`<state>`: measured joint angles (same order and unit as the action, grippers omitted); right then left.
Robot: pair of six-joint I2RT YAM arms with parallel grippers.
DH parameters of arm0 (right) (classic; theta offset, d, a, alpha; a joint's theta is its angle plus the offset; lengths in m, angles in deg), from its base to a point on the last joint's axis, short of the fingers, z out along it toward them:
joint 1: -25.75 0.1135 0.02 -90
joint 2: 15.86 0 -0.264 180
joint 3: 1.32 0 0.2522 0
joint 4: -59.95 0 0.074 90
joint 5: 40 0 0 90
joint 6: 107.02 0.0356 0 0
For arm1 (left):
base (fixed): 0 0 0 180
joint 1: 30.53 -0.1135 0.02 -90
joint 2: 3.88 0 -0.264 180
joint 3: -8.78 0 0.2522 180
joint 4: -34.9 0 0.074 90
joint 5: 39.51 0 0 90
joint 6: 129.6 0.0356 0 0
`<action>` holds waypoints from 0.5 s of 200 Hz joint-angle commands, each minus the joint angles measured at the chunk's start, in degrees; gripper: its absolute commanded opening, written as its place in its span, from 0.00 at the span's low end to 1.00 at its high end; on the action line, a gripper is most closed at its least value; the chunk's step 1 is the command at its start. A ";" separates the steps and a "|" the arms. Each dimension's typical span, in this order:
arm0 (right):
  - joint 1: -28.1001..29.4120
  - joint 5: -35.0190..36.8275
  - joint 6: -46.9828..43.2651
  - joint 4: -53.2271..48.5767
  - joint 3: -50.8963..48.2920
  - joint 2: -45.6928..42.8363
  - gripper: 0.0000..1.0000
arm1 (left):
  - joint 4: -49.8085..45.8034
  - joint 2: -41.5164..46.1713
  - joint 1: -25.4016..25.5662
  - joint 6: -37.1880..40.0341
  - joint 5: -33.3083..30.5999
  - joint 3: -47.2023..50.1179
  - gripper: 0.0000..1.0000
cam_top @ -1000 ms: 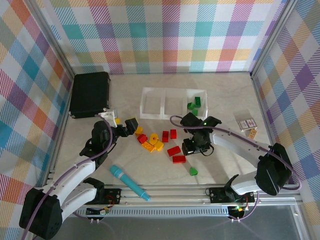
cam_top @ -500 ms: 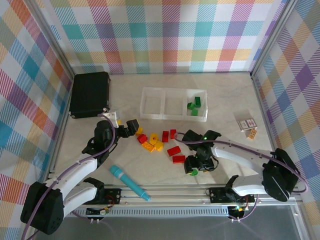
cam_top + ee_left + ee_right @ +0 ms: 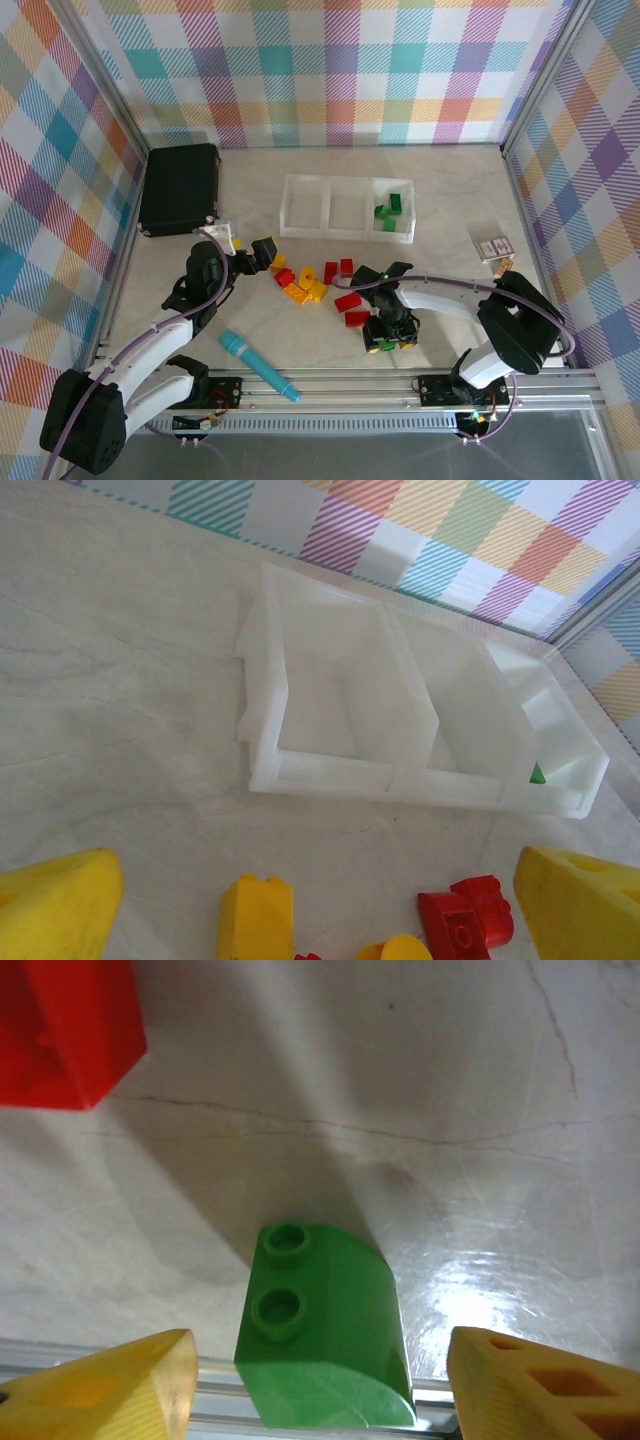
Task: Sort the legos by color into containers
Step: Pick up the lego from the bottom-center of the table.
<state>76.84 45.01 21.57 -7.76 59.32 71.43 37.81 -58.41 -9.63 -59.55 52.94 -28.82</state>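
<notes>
A green lego [image 3: 325, 1345] lies on the table by the front rail, between the yellow fingers of my right gripper [image 3: 320, 1385]. There is a gap on each side, so the gripper is open around it. From above, my right gripper [image 3: 390, 338] is low at the front, right of two red legos [image 3: 352, 309]. Yellow and red legos [image 3: 305, 283] lie mid-table. The clear three-compartment containers [image 3: 304, 225] hold green legos [image 3: 389, 210] in the right compartment. My left gripper [image 3: 255, 250] hangs open over a yellow lego [image 3: 255, 920] and a red lego [image 3: 465, 920], facing the containers [image 3: 330, 777].
A black case [image 3: 180, 188] sits at the back left. A teal marker [image 3: 258, 365] lies near the front rail [image 3: 330, 382]. A small card box [image 3: 493, 246] is at the right wall. Plaid walls close in three sides.
My right gripper has come from beside the red legos toward the front edge and dropped over the lone green lego. The left gripper has hardly shifted.
</notes>
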 commanded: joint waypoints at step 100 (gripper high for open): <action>0.63 3.15 -0.63 -0.63 1.67 5.13 0.47 | 1.35 -0.89 0.63 0.32 0.67 -0.14 1.00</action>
<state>77.13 46.95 21.32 -7.37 59.95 75.50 37.83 -58.95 -9.65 -59.53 52.97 -28.82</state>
